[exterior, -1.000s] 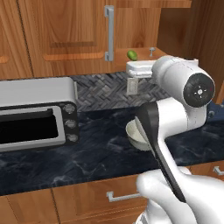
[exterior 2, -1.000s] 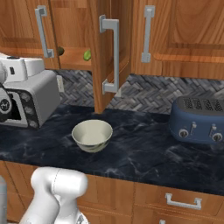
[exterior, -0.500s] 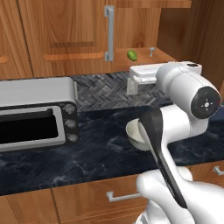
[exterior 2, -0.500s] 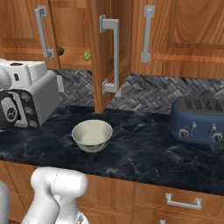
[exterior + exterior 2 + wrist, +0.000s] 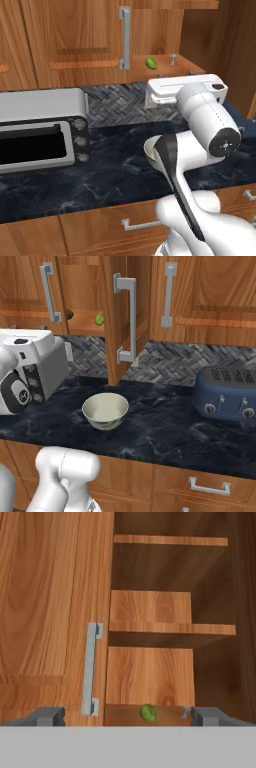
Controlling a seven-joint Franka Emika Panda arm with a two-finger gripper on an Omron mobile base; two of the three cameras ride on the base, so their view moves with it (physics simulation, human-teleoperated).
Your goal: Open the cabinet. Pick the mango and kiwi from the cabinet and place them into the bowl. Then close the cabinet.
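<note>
The mango (image 5: 147, 712) lies on the bottom shelf of the cabinet (image 5: 150, 672), straight ahead of the pincer (image 5: 127, 716) and between its two tips, so the hand is probably lined up for a reach. The pincer stands fully spread, holding nothing. The right-hand door hangs open, the left one (image 5: 50, 612) shut. The right base view adds the kiwi (image 5: 69, 314) beside the mango, and the bowl (image 5: 105, 410) waiting on the counter (image 5: 165, 426) below the pincer.

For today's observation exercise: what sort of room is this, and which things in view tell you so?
Most likely a kitchen: wooden wall cabinets over a dark marble-look counter, with a toaster oven and a blue toaster standing on it.
</note>
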